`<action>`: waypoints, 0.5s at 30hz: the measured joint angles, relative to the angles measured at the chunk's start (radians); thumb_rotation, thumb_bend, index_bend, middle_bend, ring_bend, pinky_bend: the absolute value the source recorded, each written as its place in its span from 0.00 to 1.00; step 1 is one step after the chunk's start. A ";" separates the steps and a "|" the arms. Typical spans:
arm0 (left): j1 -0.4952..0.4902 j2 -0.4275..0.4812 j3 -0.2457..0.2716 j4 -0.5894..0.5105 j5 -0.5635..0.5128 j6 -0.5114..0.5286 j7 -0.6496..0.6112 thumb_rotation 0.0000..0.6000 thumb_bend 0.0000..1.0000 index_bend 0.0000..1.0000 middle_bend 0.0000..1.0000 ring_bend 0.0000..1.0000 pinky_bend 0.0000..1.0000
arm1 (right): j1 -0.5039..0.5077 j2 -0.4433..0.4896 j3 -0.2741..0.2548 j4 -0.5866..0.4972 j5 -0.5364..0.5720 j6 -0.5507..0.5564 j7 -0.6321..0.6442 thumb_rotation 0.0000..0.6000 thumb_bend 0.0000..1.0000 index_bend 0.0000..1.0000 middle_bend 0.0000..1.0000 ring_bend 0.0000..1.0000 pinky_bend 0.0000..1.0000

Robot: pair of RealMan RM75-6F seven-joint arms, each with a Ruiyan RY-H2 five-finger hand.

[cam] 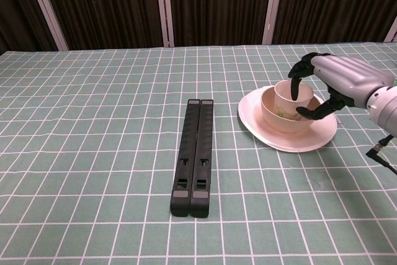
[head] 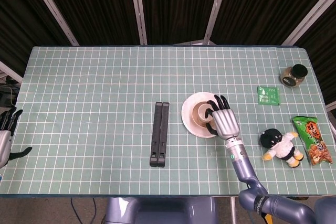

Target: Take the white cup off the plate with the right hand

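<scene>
The white cup (head: 202, 113) (cam: 289, 97) stands upright in a pink bowl (cam: 276, 119) on the pink plate (head: 189, 121) (cam: 263, 131), right of the table's middle. My right hand (head: 224, 120) (cam: 338, 79) reaches in from the cup's right. Its fingers (cam: 296, 72) arch over the cup's far rim and the thumb lies low by the cup's near side. Whether they touch the cup I cannot tell; the cup sits in the bowl. My left hand (head: 6, 129) hangs at the table's left edge with fingers apart, holding nothing.
Two long black bars (head: 159, 134) (cam: 194, 156) lie side by side left of the plate. At the right of the table are a green packet (head: 268, 96), a dark-lidded jar (head: 293, 75), a plush toy (head: 281, 146) and a snack bag (head: 313, 140).
</scene>
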 measured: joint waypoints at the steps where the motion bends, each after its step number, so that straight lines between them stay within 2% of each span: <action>1: -0.001 0.000 0.000 0.000 0.000 -0.001 0.000 1.00 0.02 0.00 0.00 0.00 0.00 | 0.002 -0.004 -0.001 0.005 0.001 -0.001 0.003 1.00 0.35 0.54 0.21 0.00 0.00; 6: -0.001 0.000 -0.001 0.001 0.000 -0.002 -0.003 1.00 0.02 0.00 0.00 0.00 0.00 | 0.007 -0.013 -0.005 0.017 -0.004 0.007 0.016 1.00 0.40 0.59 0.23 0.00 0.00; 15: -0.002 -0.001 -0.001 0.003 0.000 -0.002 -0.001 1.00 0.02 0.00 0.00 0.00 0.00 | 0.000 0.026 -0.007 -0.035 -0.041 0.067 0.022 1.00 0.41 0.61 0.24 0.00 0.00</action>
